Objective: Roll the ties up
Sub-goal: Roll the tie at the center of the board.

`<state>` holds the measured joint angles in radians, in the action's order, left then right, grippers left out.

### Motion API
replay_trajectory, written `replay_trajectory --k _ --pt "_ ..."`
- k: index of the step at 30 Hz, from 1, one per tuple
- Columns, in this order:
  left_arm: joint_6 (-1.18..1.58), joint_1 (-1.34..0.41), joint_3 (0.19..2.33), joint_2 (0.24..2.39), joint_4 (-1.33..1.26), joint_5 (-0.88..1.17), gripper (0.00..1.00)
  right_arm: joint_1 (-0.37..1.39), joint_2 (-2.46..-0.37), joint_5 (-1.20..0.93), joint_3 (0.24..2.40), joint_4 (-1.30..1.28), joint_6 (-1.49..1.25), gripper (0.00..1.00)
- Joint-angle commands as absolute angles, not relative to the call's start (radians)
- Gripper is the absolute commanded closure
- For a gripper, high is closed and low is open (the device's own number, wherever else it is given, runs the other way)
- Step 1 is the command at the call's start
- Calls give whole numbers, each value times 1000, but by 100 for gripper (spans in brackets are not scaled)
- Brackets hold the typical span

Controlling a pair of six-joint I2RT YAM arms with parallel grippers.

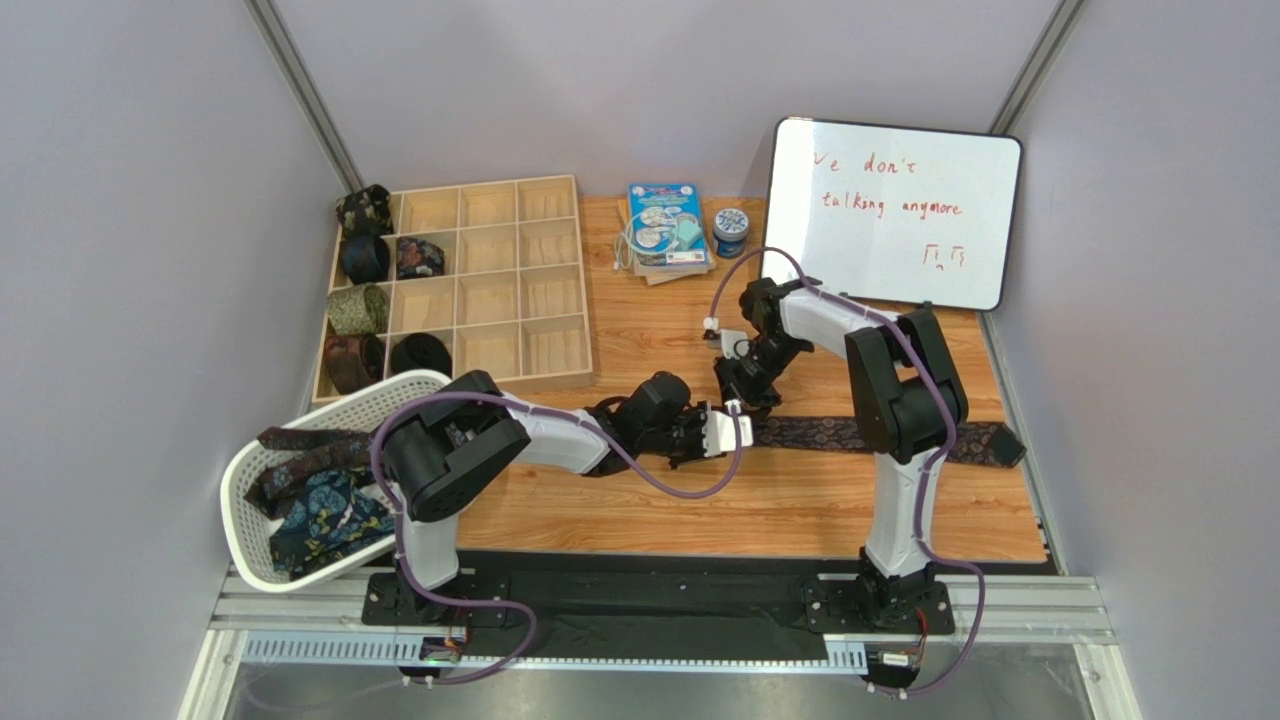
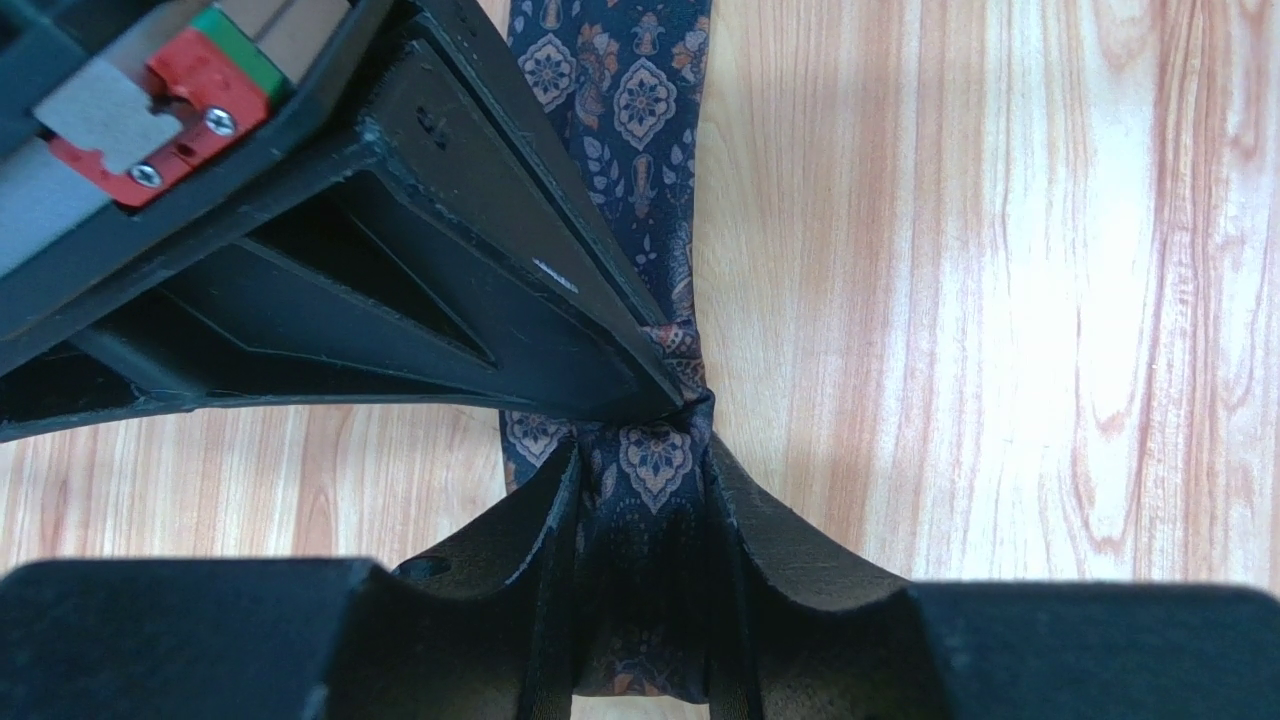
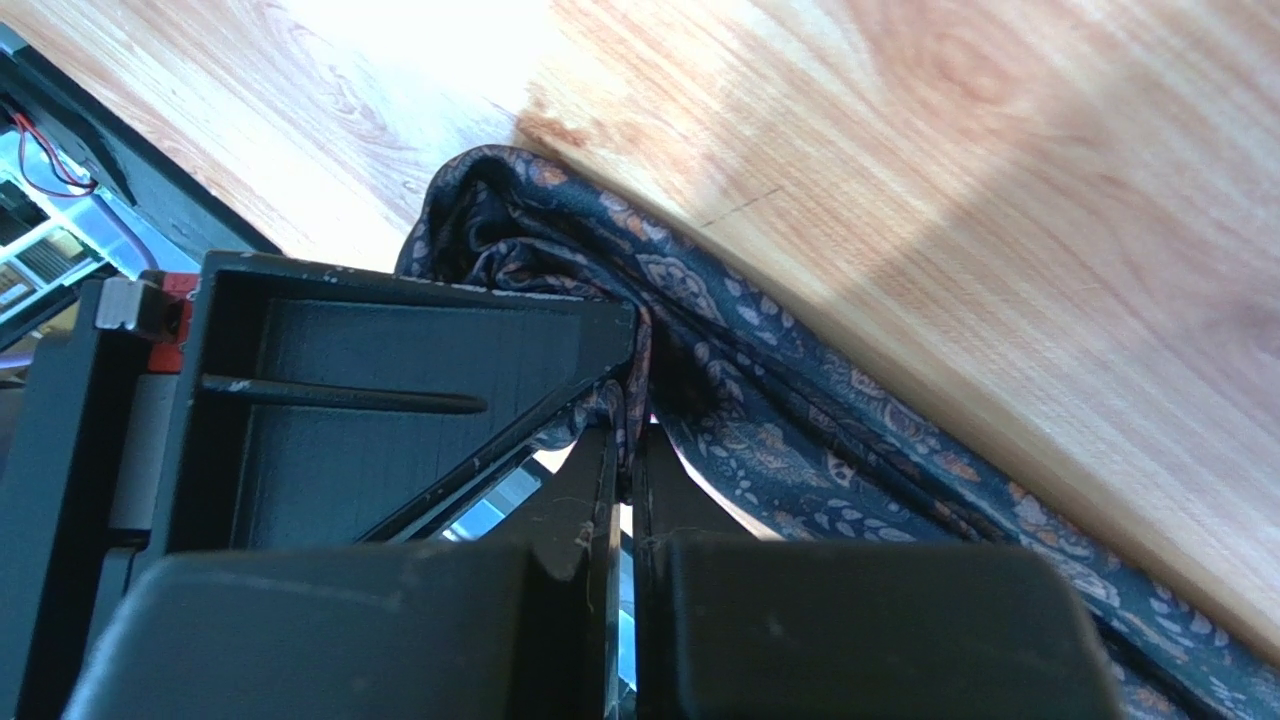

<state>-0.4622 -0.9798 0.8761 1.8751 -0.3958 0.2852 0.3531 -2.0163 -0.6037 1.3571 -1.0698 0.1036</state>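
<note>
At the near left, a white basket (image 1: pixel 248 503) holds some loose ties (image 1: pixel 323 510), dark and patterned. In the middle of the wooden table (image 1: pixel 676 510) lies one long tie (image 1: pixel 804 435) (image 2: pixel 624 90) (image 3: pixel 842 420), navy with a small brown pattern. It runs from the centre toward the right edge, partly hidden behind the right arm.

Both grippers meet at its left end. The left gripper (image 1: pixel 724 432) (image 2: pixel 646 458) has one finger on each side of the tie, and the cloth is squeezed narrow between them. The right gripper (image 1: pixel 736 398) (image 3: pixel 627 435) is just beyond, touching close to the left one. Its fingers are pressed together and pinch a fold of the same tie (the cloth is bunched up there).

Farther back on the left stands a wooden tray (image 1: pixel 519 285) with many compartments. Several rolled ties (image 1: pixel 358 311) sit in its left columns. At the far side are a booklet (image 1: pixel 666 225), a small tin (image 1: pixel 732 228) and a whiteboard (image 1: pixel 894 210) with red writing.
</note>
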Motion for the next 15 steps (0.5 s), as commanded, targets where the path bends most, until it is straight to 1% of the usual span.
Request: replay_trajectory --k 1,4,5,8,11,15 --pt "-465 -983 825 1875 -288 299 73 359 -2014 -603 1411 -1062 112 100" --pt "-459 -979 824 1868 -290 311 54 357 -2057 -551 1414 -1034 113 100" --pt "-454 -973 819 1859 -296 310 45 357 -2069 -539 1416 -1031 114 100" --pt "-420 -951 816 1836 -299 311 36 356 -2111 -489 1410 -1014 112 100" --pt "-384 -927 796 1813 -339 357 29 353 -2140 -465 1410 -994 94 100" --pt "-374 -905 781 1812 -400 376 25 351 -2157 -474 1413 -988 86 100"
